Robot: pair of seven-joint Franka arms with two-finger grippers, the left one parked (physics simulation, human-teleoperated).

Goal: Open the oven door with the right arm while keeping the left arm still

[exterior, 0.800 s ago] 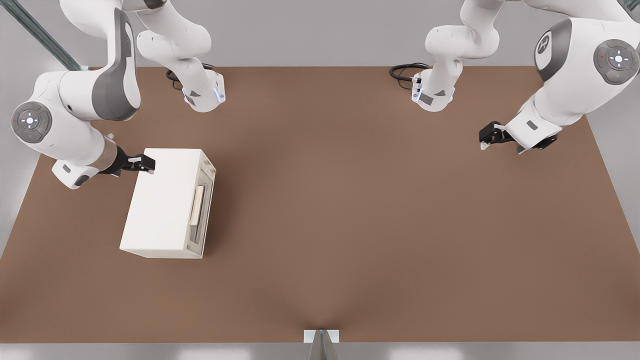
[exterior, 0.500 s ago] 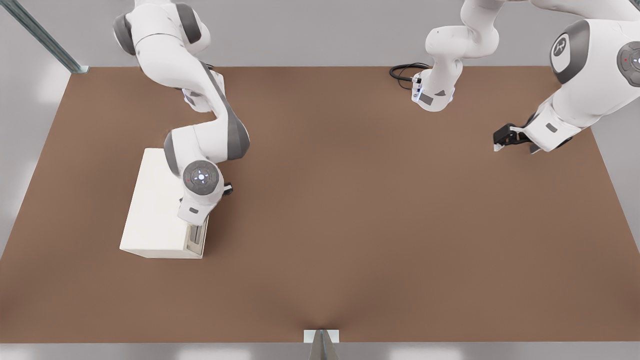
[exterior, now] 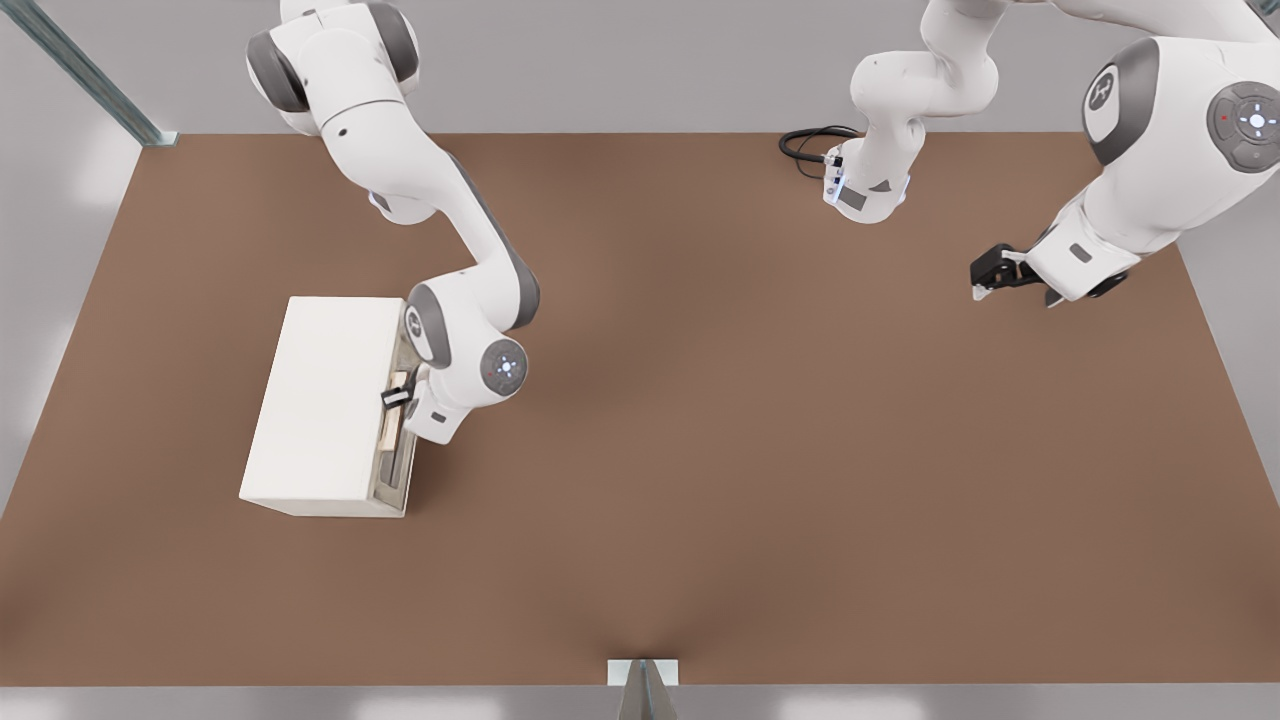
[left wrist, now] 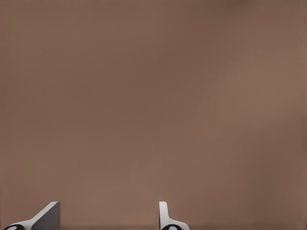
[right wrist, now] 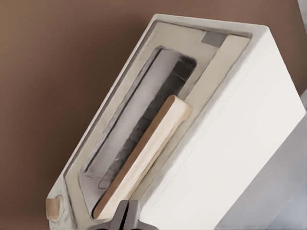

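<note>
Brown table point(exterior: 700, 450), tool point(exterior: 396, 396) at oven door point(exterior: 400, 440) handle point(right wrist: 144, 155), fingers apparently together, all but the tips cropped.

Overhead front view; wrist close-ups.

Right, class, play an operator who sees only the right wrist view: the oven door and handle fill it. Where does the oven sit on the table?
Observer: Toward the front view's left of the table; the oven has its oven door facing the front view's right.
Operator: Where does the right arm come from?
Observer: The right arm reaches from the far edge, its gripper at the handle.
Operator: And the left arm?
Observer: The left arm hangs far off, at the front view's right.
</note>
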